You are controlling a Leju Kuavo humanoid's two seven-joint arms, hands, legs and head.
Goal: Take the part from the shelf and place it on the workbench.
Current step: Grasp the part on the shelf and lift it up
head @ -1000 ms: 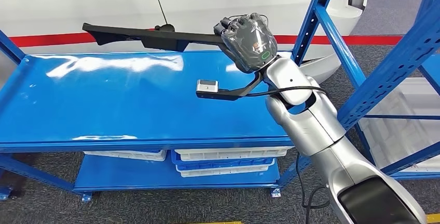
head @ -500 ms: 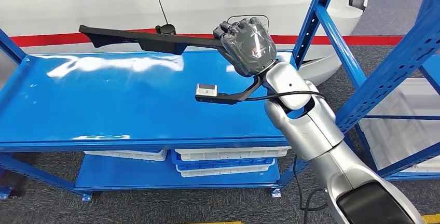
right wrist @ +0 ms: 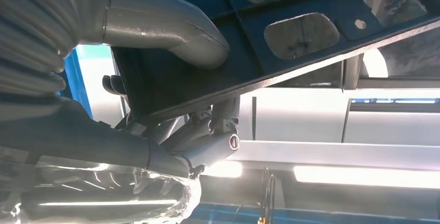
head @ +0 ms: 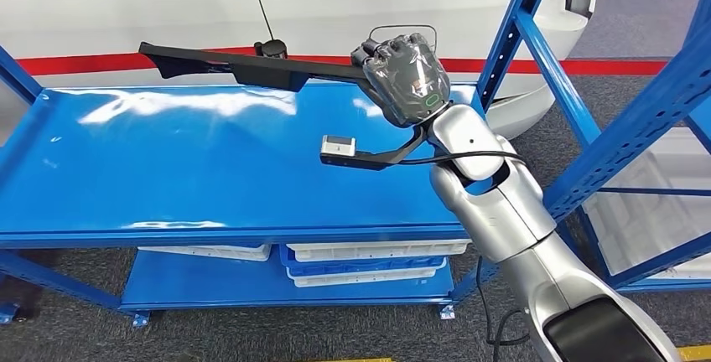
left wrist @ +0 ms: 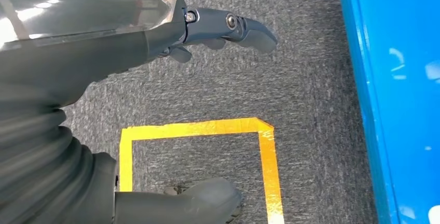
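- My right hand point(head: 408, 73) is clenched on one end of the part point(head: 251, 65), a long black bar, above the desk's point(head: 210, 169) far right corner.
- From that hand the part reaches out level toward the far left, along the far edge, clear of the blue top.
- In the right wrist view the thumb point(right wrist: 171, 27) presses one face of the part point(right wrist: 321, 42) while the darker fingers point(right wrist: 207, 141) wrap the other.
- My left hand point(left wrist: 155, 32) hangs beside the desk point(left wrist: 399, 79) over grey carpet point(left wrist: 311, 94), fingers apart, grasping nothing.
- I see yellow tape point(left wrist: 207, 129) marking a box on the carpet below it.
- White and blue trays point(head: 369, 260) sit on the lower shelf.
- A white car point(head: 335, 2) with a red stripe stands behind the desk.
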